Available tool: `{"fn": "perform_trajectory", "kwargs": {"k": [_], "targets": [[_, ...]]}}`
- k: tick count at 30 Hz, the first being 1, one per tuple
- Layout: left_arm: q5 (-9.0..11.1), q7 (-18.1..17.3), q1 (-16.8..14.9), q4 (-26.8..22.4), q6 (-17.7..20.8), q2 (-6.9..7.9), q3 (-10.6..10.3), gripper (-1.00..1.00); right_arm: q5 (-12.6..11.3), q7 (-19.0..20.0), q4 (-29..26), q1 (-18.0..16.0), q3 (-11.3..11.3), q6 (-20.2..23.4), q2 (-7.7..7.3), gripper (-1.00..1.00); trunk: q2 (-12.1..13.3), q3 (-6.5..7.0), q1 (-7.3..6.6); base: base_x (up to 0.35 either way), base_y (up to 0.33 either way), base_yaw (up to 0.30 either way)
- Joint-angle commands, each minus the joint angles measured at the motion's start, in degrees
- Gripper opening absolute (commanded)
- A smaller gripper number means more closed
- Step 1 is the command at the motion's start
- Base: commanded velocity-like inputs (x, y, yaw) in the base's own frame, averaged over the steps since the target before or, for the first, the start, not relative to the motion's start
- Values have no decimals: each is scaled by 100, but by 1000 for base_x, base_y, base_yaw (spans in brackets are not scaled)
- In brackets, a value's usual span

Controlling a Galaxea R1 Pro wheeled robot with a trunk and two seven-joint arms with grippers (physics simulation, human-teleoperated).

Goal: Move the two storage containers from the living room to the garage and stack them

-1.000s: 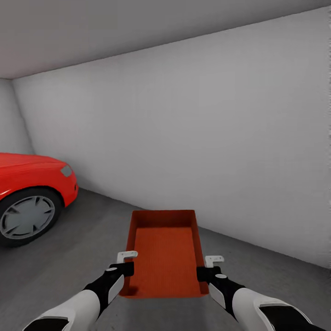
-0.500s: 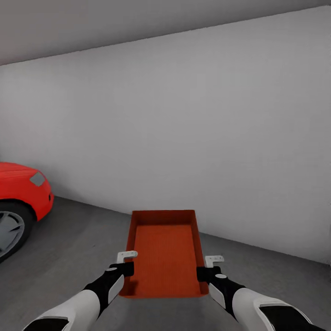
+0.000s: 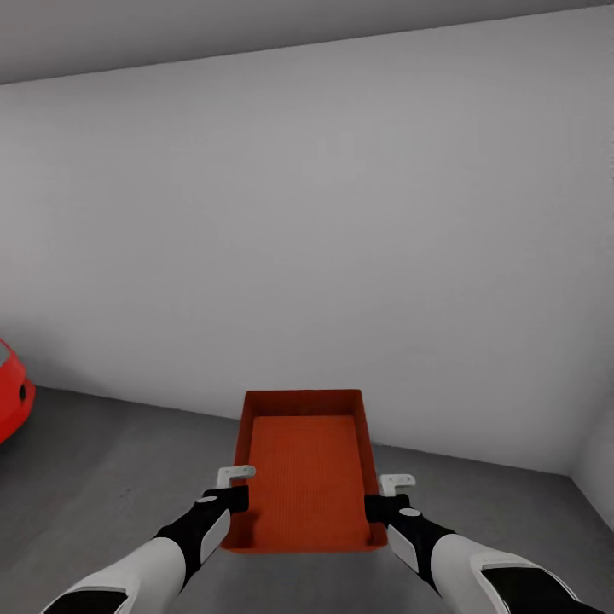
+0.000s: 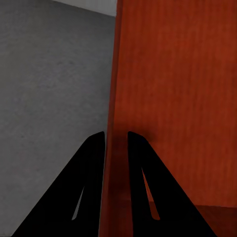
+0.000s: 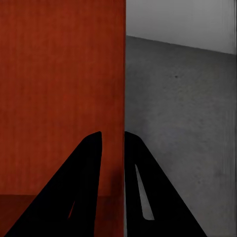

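One orange-red storage container [image 3: 305, 469] hangs level in front of me, above the garage's dark grey floor [image 3: 102, 460]. My left gripper [image 3: 235, 497] is shut on its left wall near the near corner. My right gripper [image 3: 375, 506] is shut on its right wall. In the left wrist view the two dark fingers [image 4: 94, 168] pinch the container's wall [image 4: 168, 89] between them. The right wrist view has the fingers [image 5: 91, 168] clamped on the wall edge [image 5: 59, 89] the same way. The container is empty. The second container is out of view.
A plain grey wall [image 3: 341, 239] stands close ahead, meeting a side wall at the far right corner [image 3: 588, 460]. The nose of a red car [image 3: 12, 392] pokes in at the left edge. Bare concrete floor lies below and to both sides.
The whole view has swung to the right: the red car has slid almost out at the left and a right wall corner has come in. Arms and container hold the same pose.
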Motion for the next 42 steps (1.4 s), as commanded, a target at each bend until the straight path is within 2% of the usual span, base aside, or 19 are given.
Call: {"fn": "perform_trajectory", "kwargs": {"k": [1,19,25,42], "targets": [[-35,48,0,-62,36,309,248,-100,-28,-27,26,-2,-58,-27,-29,-100,-4,-2,5,322,0,-245],[-38,50,-1,-62,31,317,248,-100,-28,-27,26,-2,-58,-27,-26,-100,-4,-2,5,322,0,-245],[-42,61,-2,-63,23,310,248,-100,-28,-27,26,-2,-58,-27,-27,-100,-4,-2,5,300,0,-100],[-35,93,0,-83,22,293,240,-100,-28,-28,26,-2,-58,-27,-29,-100,-4,-2,5,22,0,-2]]}}
